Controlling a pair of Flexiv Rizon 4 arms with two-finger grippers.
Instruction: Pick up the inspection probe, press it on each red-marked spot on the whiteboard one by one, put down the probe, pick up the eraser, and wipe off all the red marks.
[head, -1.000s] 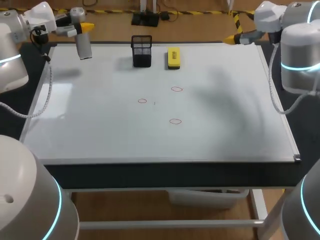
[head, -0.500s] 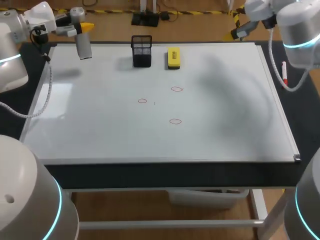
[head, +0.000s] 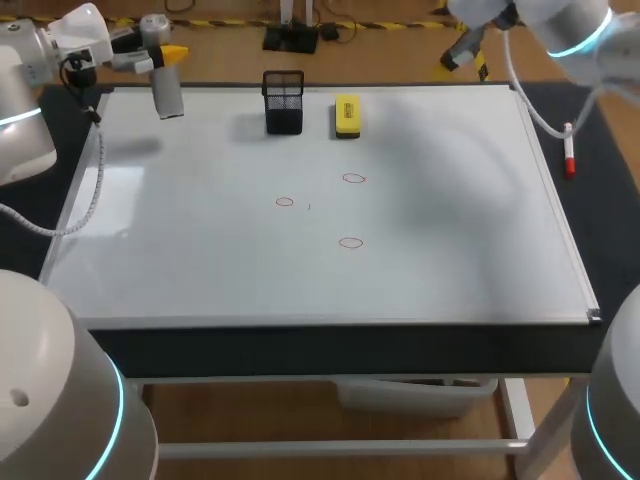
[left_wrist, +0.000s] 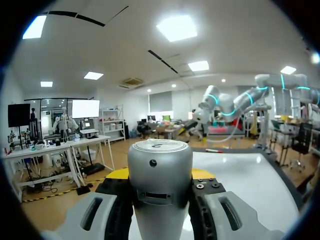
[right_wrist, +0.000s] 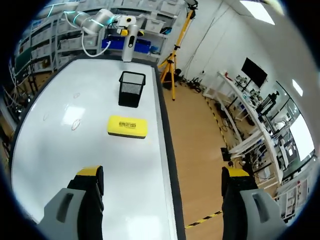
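My left gripper hangs above the whiteboard's far left corner, shut on the silver cylindrical probe, which points down at the board. In the left wrist view the probe fills the gap between the fingers of the left gripper. Three small red circles sit mid-board. The yellow eraser lies near the far edge. My right gripper is past the far edge at the right, open and holding nothing. In the right wrist view the eraser lies ahead of the right gripper.
A black mesh cup stands left of the eraser, and it shows beyond the eraser as the cup in the right wrist view. A red marker lies on the dark table just off the board's right edge.
My right arm has swung back and leftward along the far edge, uncovering the red marker. The left arm and probe have stayed put.
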